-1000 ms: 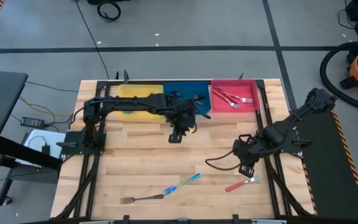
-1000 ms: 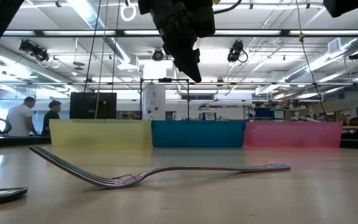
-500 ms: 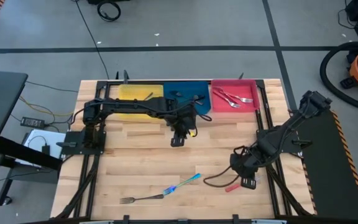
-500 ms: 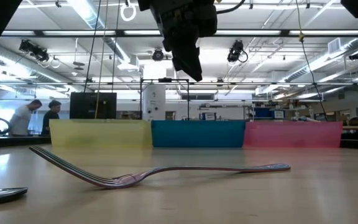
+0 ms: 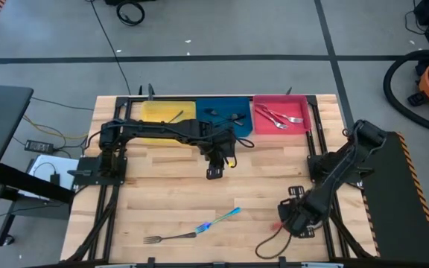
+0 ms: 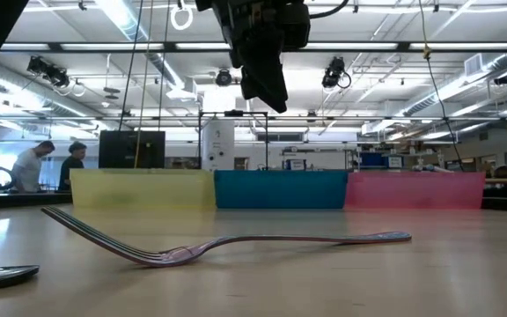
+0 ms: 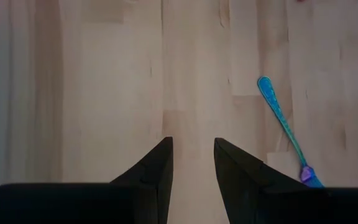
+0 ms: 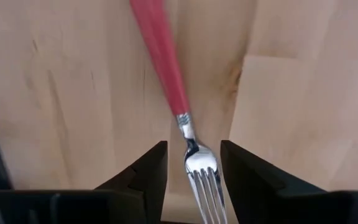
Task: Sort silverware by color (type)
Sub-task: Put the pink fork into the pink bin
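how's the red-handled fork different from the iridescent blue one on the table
The red-handled fork has a plain red handle and a silver head; the iridescent blue utensil shimmers blue along its whole visible length. The red-handled fork lies under the right gripper, between its open fingers; the blue one lies out in the open nearer the table's middle, with no gripper over it. Both lie flat on the wooden table, outside the trays.

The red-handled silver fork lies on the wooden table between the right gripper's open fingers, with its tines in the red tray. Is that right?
Not quite. The red-handled silver fork lies wholly on the bare wooden table, between the open right gripper's fingers, as the right wrist view shows; no tray is there.
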Motion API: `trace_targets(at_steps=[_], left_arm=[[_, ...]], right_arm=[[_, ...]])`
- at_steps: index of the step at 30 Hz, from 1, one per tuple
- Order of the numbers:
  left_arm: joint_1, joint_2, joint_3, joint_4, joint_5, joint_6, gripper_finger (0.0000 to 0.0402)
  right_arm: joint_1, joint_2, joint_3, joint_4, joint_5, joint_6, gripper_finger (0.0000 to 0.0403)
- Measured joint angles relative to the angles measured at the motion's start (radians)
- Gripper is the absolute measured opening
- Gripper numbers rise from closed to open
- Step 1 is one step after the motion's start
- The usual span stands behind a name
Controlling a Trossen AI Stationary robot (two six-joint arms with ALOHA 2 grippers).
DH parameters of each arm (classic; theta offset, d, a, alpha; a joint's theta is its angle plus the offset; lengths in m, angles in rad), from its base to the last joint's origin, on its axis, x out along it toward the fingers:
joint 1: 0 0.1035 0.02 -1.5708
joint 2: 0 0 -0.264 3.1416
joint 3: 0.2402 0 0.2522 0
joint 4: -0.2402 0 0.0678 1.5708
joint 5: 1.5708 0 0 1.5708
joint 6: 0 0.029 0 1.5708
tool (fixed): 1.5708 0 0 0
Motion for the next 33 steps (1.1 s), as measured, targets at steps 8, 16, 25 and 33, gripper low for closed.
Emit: trace_targets(at_steps=[8,16,25,33], left_arm=[[-0.020,0.000,0.000,0.003,0.001,-0.021,0.0117],[-0.025,0.000,0.000,0.003,0.000,-0.021,0.0117],[-0.025,0.000,0.000,0.003,0.000,-0.017,0.0117],[-0.021,0.000,0.000,-0.002,0.000,0.032,0.0117]], right_arm=[[0.062,0.125,0.000,0.001,0.054,-0.038,0.0156],[0.061,0.207,0.002,0.063,0.028,-0.061,0.0156],[0.059,0.217,0.003,0.039,0.053,0.007,0.0137],[0.057,0.217,0.002,0.007,0.030,0.054,0.0021]])
